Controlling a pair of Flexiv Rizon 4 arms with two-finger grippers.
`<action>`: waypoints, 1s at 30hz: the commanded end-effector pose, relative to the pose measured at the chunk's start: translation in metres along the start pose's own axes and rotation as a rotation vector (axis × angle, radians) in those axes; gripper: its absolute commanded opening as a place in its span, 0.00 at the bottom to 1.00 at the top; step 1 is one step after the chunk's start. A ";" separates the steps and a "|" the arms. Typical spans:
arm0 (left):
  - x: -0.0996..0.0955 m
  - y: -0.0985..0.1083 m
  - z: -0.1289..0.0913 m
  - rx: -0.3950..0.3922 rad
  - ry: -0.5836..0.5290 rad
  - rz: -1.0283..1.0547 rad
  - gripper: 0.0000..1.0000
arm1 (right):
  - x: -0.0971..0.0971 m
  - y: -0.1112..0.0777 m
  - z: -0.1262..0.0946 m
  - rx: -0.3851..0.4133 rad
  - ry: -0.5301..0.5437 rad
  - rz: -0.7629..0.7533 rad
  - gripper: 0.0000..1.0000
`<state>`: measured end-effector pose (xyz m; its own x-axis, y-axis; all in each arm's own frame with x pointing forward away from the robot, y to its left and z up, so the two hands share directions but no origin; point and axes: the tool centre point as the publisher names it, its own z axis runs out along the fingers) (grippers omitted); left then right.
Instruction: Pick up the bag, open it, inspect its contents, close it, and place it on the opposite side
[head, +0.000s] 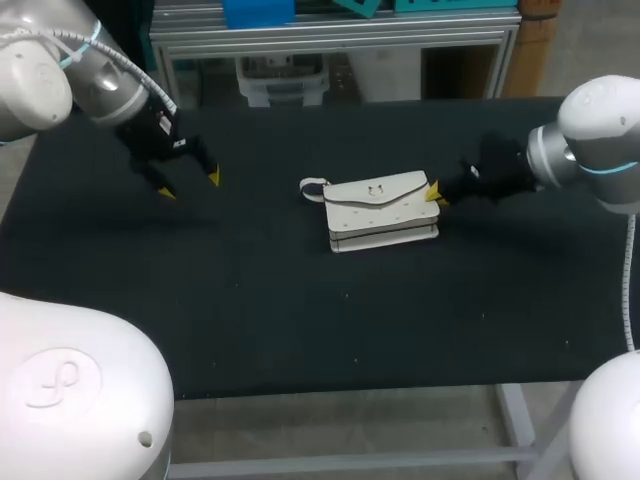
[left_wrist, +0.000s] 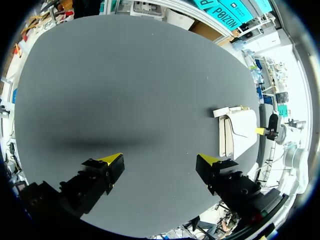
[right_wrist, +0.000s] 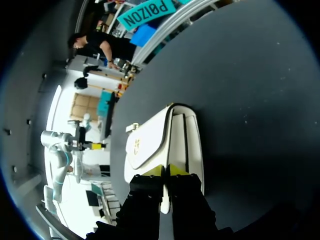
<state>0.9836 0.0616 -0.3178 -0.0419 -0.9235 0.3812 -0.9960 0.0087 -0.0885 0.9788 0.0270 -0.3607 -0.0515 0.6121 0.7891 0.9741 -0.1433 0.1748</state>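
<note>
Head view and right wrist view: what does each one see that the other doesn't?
Only the head view shows the right arm coming in from the side and the whole table, with the bag near its middle. Only the right wrist view shows the right gripper with its fingers pinched on a thin white strip at the bag's end. Both show the white bag lying on the dark table.

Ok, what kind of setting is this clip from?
Probably a robotics lab bench: a left arm and right arm flank a black-covered table with a white bag lying on it.
</note>
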 end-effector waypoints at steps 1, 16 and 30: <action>0.000 -0.003 0.001 -0.008 0.000 0.000 1.00 | -0.004 0.005 -0.001 0.017 0.029 -0.001 0.00; -0.009 -0.011 -0.010 0.045 -0.049 0.032 1.00 | -0.020 0.022 -0.017 -0.044 0.007 0.000 0.00; -0.048 -0.045 -0.041 0.032 -0.151 0.201 1.00 | -0.103 0.115 -0.108 -0.124 -0.030 -0.052 0.00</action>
<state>1.0179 0.1214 -0.2976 -0.2223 -0.9508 0.2156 -0.9625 0.1788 -0.2042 1.0550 -0.1184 -0.3581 -0.0755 0.6715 0.7372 0.9157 -0.2460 0.3178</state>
